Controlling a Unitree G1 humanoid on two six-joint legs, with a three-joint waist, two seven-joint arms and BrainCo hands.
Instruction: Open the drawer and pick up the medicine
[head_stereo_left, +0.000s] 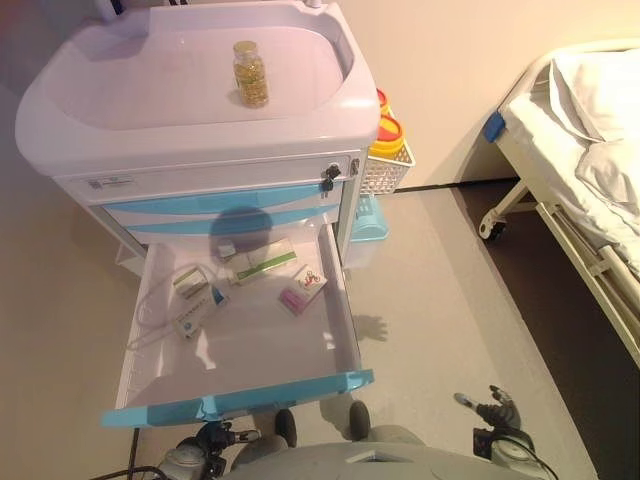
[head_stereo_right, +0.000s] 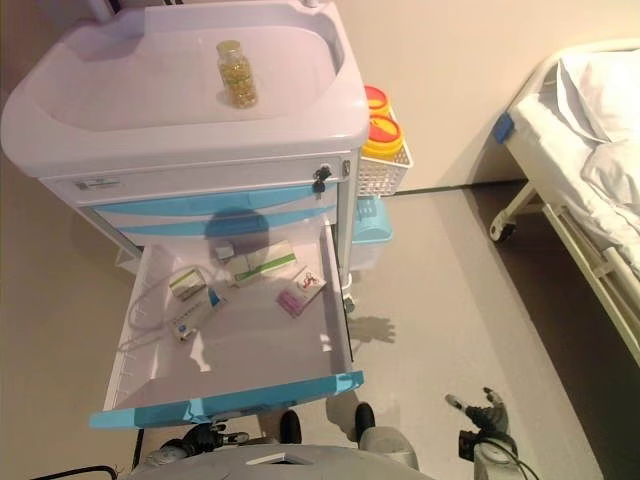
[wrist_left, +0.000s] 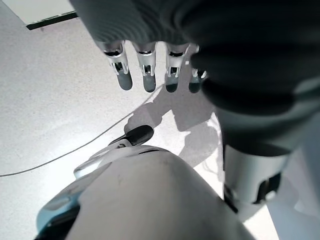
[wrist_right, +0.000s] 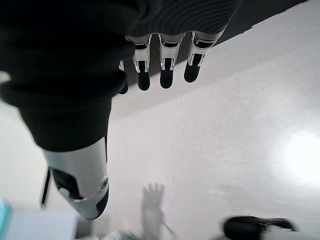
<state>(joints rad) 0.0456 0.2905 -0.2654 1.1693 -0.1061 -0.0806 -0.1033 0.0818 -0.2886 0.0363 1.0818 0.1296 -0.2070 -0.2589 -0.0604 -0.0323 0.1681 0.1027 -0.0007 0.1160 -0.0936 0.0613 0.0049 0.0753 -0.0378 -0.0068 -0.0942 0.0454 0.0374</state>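
Note:
The cart's (head_stereo_left: 200, 110) lower drawer (head_stereo_left: 240, 350) stands pulled out, its blue front (head_stereo_left: 240, 398) nearest me. Inside lie a green-and-white medicine box (head_stereo_left: 263, 265), a pink box (head_stereo_left: 302, 289), a blue-and-white box (head_stereo_left: 198, 312), a small box (head_stereo_left: 190, 283) and a white cord. A clear bottle of yellow capsules (head_stereo_left: 250, 73) stands on the cart top. My left hand (head_stereo_left: 215, 437) hangs low below the drawer front, its fingers (wrist_left: 145, 70) straight and empty. My right hand (head_stereo_left: 490, 405) hangs low at the right, its fingers (wrist_right: 165, 65) straight and empty.
A hospital bed (head_stereo_left: 590, 150) with white bedding stands at the right. A white basket (head_stereo_left: 385, 172) with yellow-lidded containers hangs on the cart's right side, above a blue bin (head_stereo_left: 368, 220). Open floor lies between the cart and the bed.

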